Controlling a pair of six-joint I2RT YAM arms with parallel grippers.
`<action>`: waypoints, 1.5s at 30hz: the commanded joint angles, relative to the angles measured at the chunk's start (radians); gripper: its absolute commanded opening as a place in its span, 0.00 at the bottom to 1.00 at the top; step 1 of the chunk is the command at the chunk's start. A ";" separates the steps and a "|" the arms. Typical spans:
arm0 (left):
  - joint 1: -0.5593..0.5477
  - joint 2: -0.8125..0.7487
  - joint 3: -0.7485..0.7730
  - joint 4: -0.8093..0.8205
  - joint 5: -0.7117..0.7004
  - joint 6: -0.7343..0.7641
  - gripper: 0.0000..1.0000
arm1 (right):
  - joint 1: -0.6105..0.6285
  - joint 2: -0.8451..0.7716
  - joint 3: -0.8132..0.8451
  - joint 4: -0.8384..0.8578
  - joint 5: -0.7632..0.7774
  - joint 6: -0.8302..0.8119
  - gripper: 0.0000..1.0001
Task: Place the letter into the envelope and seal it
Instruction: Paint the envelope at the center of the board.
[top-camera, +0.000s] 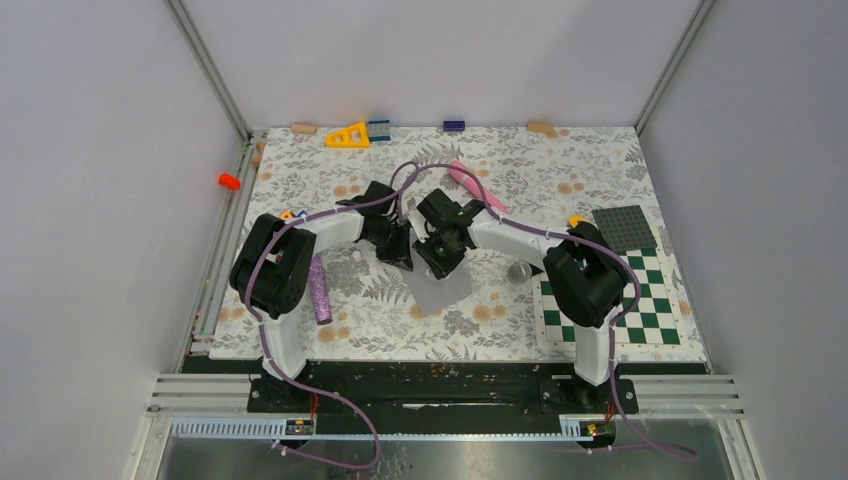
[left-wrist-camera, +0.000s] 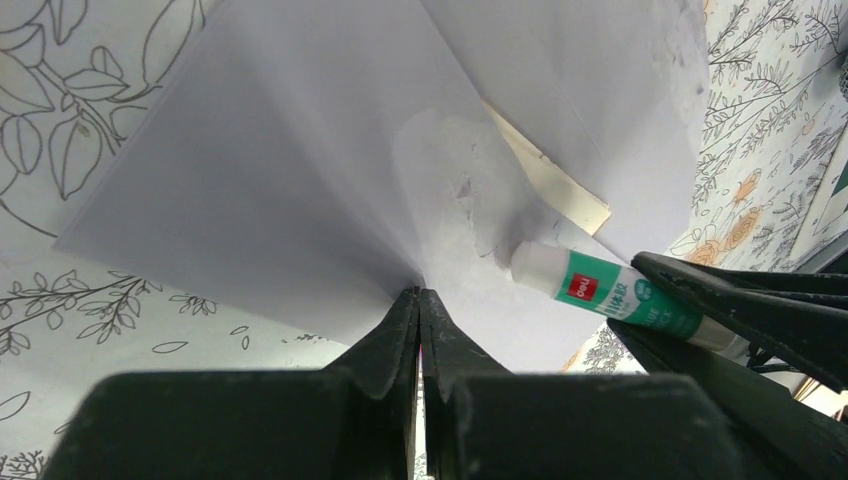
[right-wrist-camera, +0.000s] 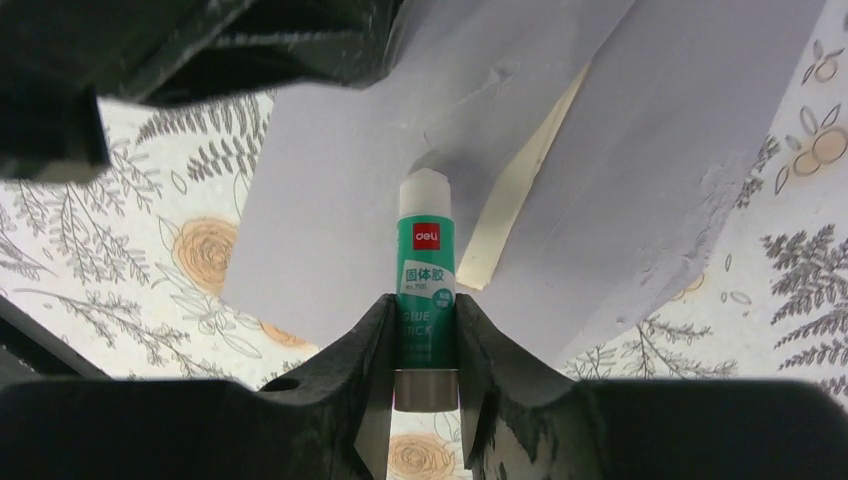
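The envelope (top-camera: 445, 292) lies near the middle of the flowered table (top-camera: 600, 170) in the top view, a pale patch just below the two grippers. Most of it is covered by the left gripper (top-camera: 403, 252) and the right gripper (top-camera: 440, 265), which crowd together above it. From here neither grip can be made out. A green-and-white checkerboard mat (top-camera: 655, 300) sits at the right, half hidden by the right arm, and a purple cylinder (top-camera: 319, 288) lies beside the left arm.

In the left wrist view the envelope (left-wrist-camera: 300, 170) fills the frame, its pointed flap raised toward the camera. The left gripper (left-wrist-camera: 420, 297) is closed tight on the point of the flap, so the tip of the flap is lost between the fingers. A glue stick (left-wrist-camera: 590, 288) comes in from the right, its white tip against the inner face of the flap. Its rear end is covered by the dark fingers holding it. A strip of the cream letter (left-wrist-camera: 560, 185) shows at the envelope's mouth, with the rest hidden inside.

In the right wrist view the right gripper (right-wrist-camera: 426, 305) is clamped narrowly on the lower half of the glue stick (right-wrist-camera: 428, 250). The stick's tip meets the envelope (right-wrist-camera: 640, 140), though how hard it presses cannot be told. The letter (right-wrist-camera: 515, 195) shows only as a thin wedge. The top left is blocked by the blurred dark bulk of the other gripper.
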 joint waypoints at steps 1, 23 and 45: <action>-0.022 0.020 -0.019 0.018 -0.116 0.064 0.00 | 0.024 -0.068 -0.053 -0.052 0.019 -0.037 0.00; -0.024 0.016 -0.024 0.024 -0.092 0.064 0.00 | 0.025 0.040 0.096 -0.015 0.025 0.114 0.00; -0.037 0.015 -0.029 0.026 -0.107 0.076 0.00 | 0.023 0.124 0.155 0.052 0.227 0.120 0.00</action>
